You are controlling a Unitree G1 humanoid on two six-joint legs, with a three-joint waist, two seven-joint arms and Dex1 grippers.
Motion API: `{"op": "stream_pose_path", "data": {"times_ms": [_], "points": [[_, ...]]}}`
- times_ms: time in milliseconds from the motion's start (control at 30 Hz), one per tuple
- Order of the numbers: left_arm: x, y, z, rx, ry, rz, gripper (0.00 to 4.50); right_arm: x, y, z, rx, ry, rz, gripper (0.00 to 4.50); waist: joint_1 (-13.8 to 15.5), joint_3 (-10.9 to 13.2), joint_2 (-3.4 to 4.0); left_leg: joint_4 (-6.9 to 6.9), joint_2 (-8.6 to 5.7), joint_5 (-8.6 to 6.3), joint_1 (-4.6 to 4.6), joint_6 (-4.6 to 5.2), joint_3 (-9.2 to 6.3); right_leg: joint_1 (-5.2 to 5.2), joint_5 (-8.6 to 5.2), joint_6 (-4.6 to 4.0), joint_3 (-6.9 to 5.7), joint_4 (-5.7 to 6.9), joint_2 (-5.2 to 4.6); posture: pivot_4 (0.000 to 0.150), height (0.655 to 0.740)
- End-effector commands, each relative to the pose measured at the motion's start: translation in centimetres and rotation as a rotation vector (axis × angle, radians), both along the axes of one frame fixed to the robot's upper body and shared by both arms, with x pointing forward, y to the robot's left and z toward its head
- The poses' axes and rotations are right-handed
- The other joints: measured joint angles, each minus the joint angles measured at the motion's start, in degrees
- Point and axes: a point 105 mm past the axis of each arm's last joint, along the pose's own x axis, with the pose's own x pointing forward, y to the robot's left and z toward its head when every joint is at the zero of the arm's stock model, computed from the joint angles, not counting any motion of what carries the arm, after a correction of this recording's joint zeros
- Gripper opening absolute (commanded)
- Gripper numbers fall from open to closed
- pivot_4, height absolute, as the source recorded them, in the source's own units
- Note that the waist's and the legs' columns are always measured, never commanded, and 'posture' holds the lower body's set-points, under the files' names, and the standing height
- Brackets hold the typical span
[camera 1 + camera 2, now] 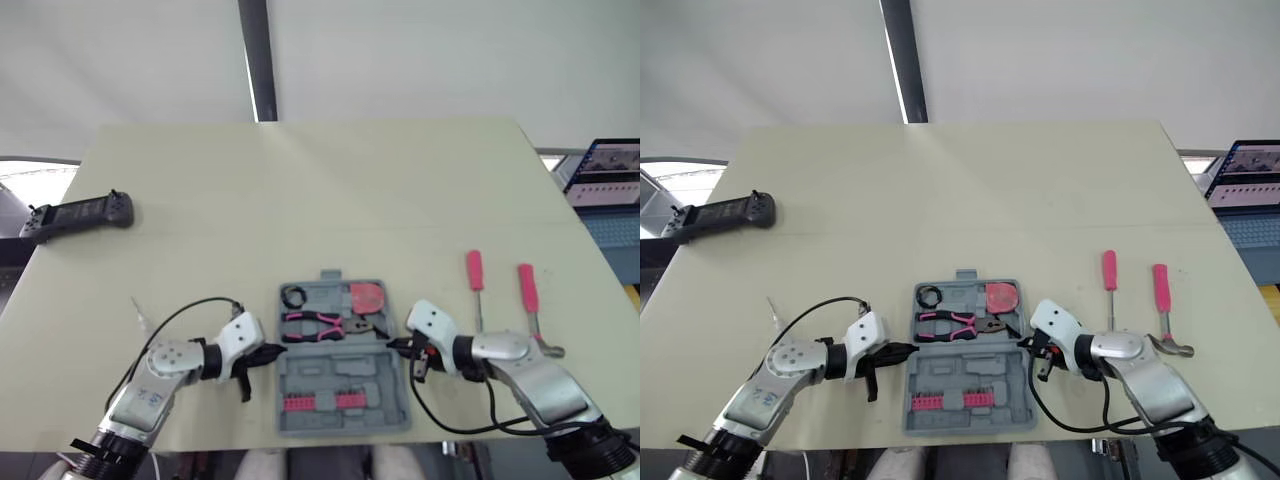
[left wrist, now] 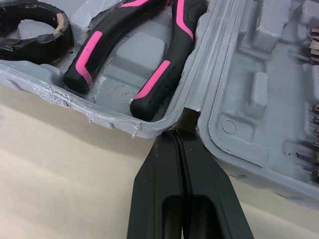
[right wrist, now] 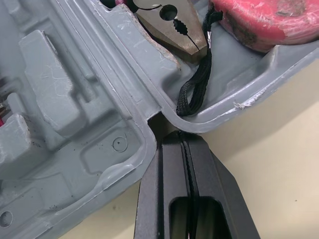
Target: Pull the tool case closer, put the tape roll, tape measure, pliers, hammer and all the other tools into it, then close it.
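1. Your tool case (image 1: 345, 378) lies open and flat on the table (image 1: 300, 190), in the middle near the front edge, between the two arms.
2. The far half of the case holds the black tape roll (image 1: 296, 296) at its left corner, the pink-and-black pliers (image 1: 318, 326) across the middle, and the red tape measure (image 1: 368, 298) at its right corner.
3. The tape measure's black strap (image 3: 195, 89) hangs down beside the pliers' nose, inside the case wall.
4. The near half of the case holds a row of bits in pink holders (image 1: 322, 402); its other moulded slots are bare.
5. Your left gripper (image 1: 272, 351) is at the case's left edge, tip at the notch where the two halves meet. Its fingers (image 2: 162, 174) are pressed together with nothing between them.
6. Your right gripper (image 1: 395, 346) is at the same notch on the case's right edge. Its fingers (image 3: 167, 174) are also pressed together, gripping nothing.
7. Whether either tip actually touches the case rim, you cannot tell; both sit just against it.
8. Outside the case, to its right, lie a pink-handled screwdriver (image 1: 478, 292) and the pink-handled hammer (image 1: 533, 312), side by side, handles pointing away from you.
9. A black controller (image 1: 80, 215) sits at the table's far left edge, well apart from the case.
10. A laptop (image 1: 605, 172) stands off the table's right side.
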Motion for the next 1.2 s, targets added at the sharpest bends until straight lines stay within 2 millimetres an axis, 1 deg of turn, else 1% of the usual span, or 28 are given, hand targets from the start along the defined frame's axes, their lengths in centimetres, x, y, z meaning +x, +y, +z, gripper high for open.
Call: {"op": "stream_pose_path", "data": {"times_ms": [33, 600, 1200], "points": [[0.5, 0.1, 0.3, -0.002, -0.032, 0.016, 0.02, 0.4, -0.1, -0.2, -0.017, -0.015, -0.03, 0.0, 0.01, 0.0, 0.0, 0.0, 0.0, 0.0, 0.0, 0.0, 0.0, 0.0, 0.0, 0.0, 0.0, 0.01, 0.0, 0.15, 0.74], [1.0, 0.7, -0.1, 0.005, -0.049, 0.039, 0.02, 1.2, 0.1, -0.1, -0.018, -0.038, -0.047, 0.0, -0.01, -0.04, 0.0, 0.0, 0.0, 0.0, 0.01, 0.0, -0.01, 0.0, 0.0, 0.0, 0.0, 0.01, 0.0, 0.15, 0.74], [1.6, 1.3, 0.2, 0.016, -0.07, 0.061, 0.02, 1.6, 0.5, -0.4, -0.016, -0.043, -0.047, 0.0, -0.12, -0.08, -0.02, 0.0, 0.01, 0.0, 0.02, 0.0, -0.01, 0.0, 0.0, 0.0, 0.0, 0.02, 0.01, 0.15, 0.74]]}}
